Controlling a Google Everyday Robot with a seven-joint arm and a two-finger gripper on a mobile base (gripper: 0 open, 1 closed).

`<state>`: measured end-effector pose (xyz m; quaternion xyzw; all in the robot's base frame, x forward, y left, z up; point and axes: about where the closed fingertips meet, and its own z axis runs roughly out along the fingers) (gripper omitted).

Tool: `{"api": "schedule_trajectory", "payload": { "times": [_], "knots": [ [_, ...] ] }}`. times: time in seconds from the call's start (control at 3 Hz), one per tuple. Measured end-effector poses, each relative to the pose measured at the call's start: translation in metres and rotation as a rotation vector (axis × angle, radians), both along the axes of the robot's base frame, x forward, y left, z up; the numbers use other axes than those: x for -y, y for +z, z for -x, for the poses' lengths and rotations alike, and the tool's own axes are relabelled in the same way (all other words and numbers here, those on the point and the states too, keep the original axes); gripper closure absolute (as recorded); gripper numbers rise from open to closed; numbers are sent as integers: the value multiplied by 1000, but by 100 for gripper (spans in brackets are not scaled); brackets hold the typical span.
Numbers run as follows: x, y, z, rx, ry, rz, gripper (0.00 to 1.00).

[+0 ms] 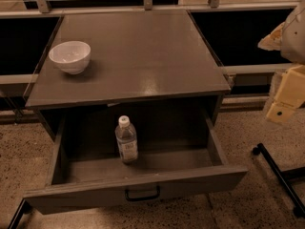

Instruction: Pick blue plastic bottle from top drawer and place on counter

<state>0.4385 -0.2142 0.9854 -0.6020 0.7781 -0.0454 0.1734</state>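
Note:
The blue plastic bottle (126, 140), clear with a white cap and a pale label, stands upright in the open top drawer (190, 181), left of its middle. The drawer is pulled out towards me and its dark bar handle (142, 194) is on the front panel. The counter (143, 56) lies above and behind it. My gripper (287, 98), a pale yellow blocky shape, hangs at the right edge of the view. It is well to the right of the counter and drawer, above the floor, and touches nothing.
A white bowl (70, 56) sits on the counter's left side. A black leg with casters (279, 173) lies on the speckled floor to the right of the drawer. Metal rails and dark panels (248, 32) run behind the cabinet.

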Motion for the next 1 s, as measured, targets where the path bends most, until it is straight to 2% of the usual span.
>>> {"api": "schedule_trajectory", "payload": {
  "times": [0.33,0.67,1.0],
  "knots": [
    [0,0,0,0,0,0,0],
    [-13,-16,-4,-14,-22,-108,0],
    [-25,-69,5,-51,-94,-306,0]
  ]
}}
